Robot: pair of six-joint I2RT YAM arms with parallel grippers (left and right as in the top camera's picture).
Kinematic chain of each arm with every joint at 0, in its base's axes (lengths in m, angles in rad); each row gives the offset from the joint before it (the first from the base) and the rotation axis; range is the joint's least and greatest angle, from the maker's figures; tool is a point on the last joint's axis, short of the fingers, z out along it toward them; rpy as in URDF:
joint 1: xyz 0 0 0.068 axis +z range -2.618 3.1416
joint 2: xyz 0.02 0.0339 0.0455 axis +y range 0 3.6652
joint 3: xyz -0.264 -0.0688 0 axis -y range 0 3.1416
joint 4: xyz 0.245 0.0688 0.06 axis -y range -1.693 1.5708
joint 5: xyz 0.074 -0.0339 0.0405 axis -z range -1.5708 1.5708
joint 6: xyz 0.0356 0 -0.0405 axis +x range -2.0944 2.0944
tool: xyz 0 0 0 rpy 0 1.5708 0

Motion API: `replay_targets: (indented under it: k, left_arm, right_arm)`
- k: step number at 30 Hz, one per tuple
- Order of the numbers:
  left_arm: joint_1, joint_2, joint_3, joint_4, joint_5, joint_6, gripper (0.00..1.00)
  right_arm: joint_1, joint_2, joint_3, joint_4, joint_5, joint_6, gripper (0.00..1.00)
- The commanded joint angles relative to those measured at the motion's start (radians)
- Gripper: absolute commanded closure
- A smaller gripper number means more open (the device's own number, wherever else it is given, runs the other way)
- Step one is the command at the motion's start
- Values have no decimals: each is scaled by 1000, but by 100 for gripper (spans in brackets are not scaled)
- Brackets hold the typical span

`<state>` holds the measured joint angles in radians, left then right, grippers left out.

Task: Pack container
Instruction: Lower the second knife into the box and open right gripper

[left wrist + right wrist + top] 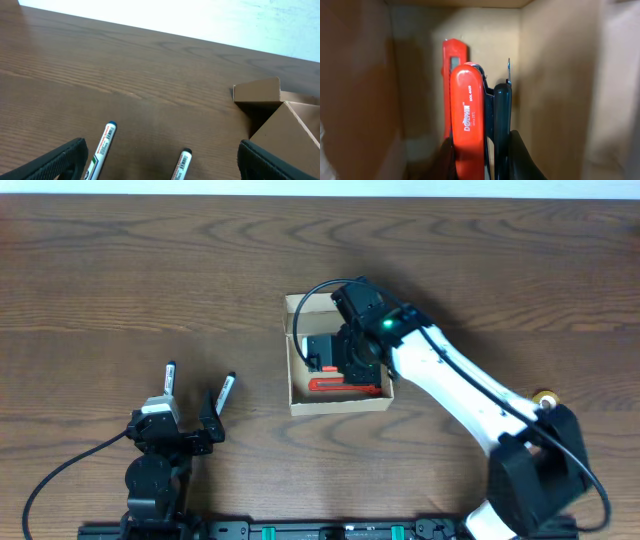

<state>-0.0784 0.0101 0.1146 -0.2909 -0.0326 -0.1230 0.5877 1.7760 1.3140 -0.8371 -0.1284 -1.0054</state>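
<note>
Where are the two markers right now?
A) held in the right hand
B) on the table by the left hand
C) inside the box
B: both markers lie on the table in front of the open left hand, outside the container.

Table, seen from overhead. Container sat right of centre. Two markers lay on the table well left of it, apart from each other, one to the left of the other. Left gripper sat on their near side, one finger outside each marker and touching neither. Right gripper reached down inside the container, its fingers pressed against either side of a stapler. A long tool lay in the container along its near wall.
</note>
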Motion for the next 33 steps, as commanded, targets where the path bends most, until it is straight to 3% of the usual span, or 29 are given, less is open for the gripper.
replay_targets:
  k: [1,9,12,13,19,29,33]
  left_arm:
    - [6,-5,-22,-13,8,3,5]
    - [6,-5,-22,-12,8,3,5]
    - [6,-5,-22,-13,8,3,5]
    - [6,-5,-22,-13,8,3,5]
    - [6,-5,-22,-12,8,3,5]
    - [6,-5,-22,-12,8,3,5]
    - [6,-5,-22,-12,8,3,5]
  right_arm:
    - [-2,85,22,8,-76,-21,99]
    - [-3,154,22,10,-90,-20,99]
    - [-5,154,22,10,-89,-19,91]
    - [-5,154,22,9,-90,0,77]
    - [-5,152,23,7,-90,17,70]
    - [-26,23,44,11,-89,111,68]
    - [-68,-76,47,14,-85,249,57]
